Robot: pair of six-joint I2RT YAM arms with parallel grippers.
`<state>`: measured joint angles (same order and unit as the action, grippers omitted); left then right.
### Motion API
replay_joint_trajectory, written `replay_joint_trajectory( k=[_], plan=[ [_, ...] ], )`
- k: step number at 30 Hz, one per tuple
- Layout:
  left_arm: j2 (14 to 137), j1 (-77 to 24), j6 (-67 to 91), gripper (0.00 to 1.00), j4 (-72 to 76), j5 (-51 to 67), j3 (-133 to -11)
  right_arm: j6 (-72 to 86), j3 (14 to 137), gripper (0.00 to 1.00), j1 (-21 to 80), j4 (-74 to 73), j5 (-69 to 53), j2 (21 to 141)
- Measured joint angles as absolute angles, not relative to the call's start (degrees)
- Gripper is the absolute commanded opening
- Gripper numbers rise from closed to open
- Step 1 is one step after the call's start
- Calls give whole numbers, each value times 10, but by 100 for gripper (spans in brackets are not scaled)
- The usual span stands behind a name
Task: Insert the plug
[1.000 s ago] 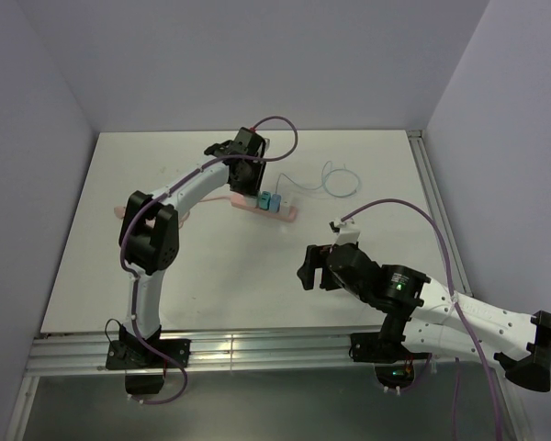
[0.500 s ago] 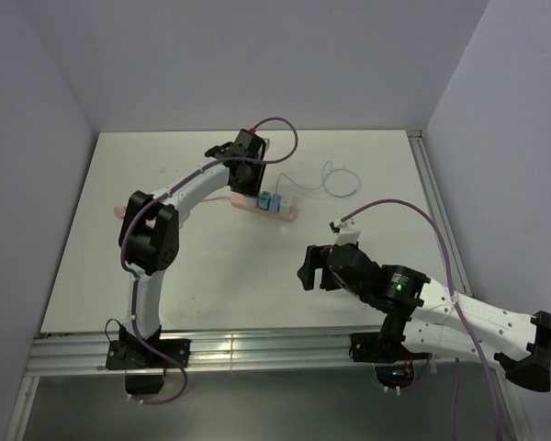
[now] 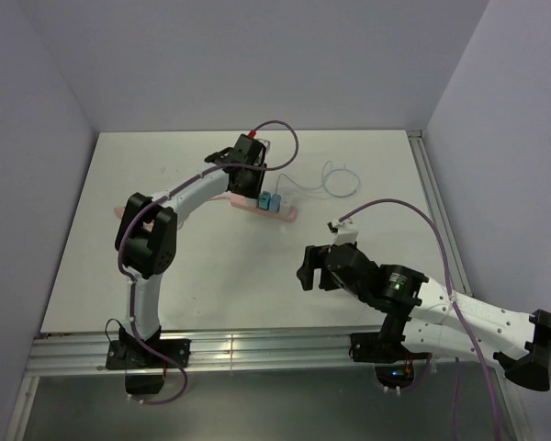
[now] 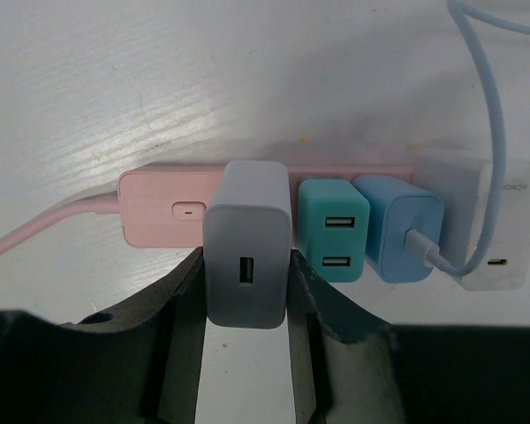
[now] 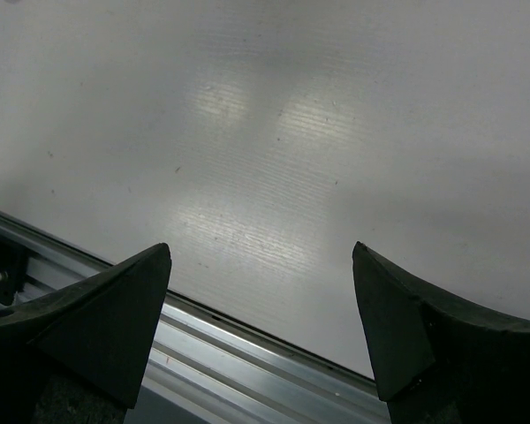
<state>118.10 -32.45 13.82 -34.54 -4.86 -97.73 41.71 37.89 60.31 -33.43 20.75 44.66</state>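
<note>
A pink power strip (image 4: 163,208) lies on the white table, also visible in the top view (image 3: 289,213). Several adapters stand in it in a row. My left gripper (image 4: 247,265) is shut on a grey-white adapter (image 4: 247,234) at the switch end; both fingers press its sides. Beside it come a teal adapter (image 4: 334,228), then the light-blue plug (image 4: 397,225) with its thin pale cable (image 4: 486,106), then a white block (image 4: 481,221). From above the plug (image 3: 268,199) sits just right of my left gripper (image 3: 253,188). My right gripper (image 5: 261,256) is open over bare table.
The pale cable (image 3: 335,182) loops on the table behind the strip. The strip's pink cord (image 4: 44,234) runs off to the left. A metal rail (image 5: 247,353) lines the table's near edge below my right gripper (image 3: 305,266). Walls enclose the table.
The left wrist has come down slightly over the strip. The right arm has not moved.
</note>
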Motion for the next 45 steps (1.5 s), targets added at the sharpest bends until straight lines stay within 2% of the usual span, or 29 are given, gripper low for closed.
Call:
replay_joint_trajectory(
  k=[11, 18, 19, 23, 27, 28, 29, 30, 37, 38, 45],
  plan=[
    [1165, -325, 152, 0, -230, -56, -903, 416, 371, 90, 603, -321, 200, 453],
    [1165, -325, 157, 1, -223, -59, -901, 416, 364, 90, 603, -321, 199, 453],
    [1165, -325, 158, 4, -223, -59, -901, 416, 364, 91, 603, -321, 199, 453],
    [1163, -325, 161, 26, -224, -60, -901, 416, 364, 91, 603, -321, 198, 453],
    [1159, -325, 168, 44, -230, -60, -901, 414, 364, 91, 602, -318, 198, 453],
    [1158, -325, 170, 53, -233, -60, -901, 413, 364, 91, 602, -317, 197, 453],
    [1156, -325, 174, 91, -239, -61, -901, 412, 364, 91, 602, -317, 197, 453],
    [1153, -325, 173, 99, -250, -62, -901, 411, 364, 91, 602, -316, 196, 454],
    [1070, -317, 198, 99, -283, -76, -875, 411, 365, 96, 598, -317, 196, 465],
    [1042, -317, 203, 100, -284, -75, -866, 411, 365, 100, 595, -317, 197, 465],
    [763, -317, 254, 100, -233, -59, -753, 432, 360, 100, 580, -305, 198, 454]
  ],
)
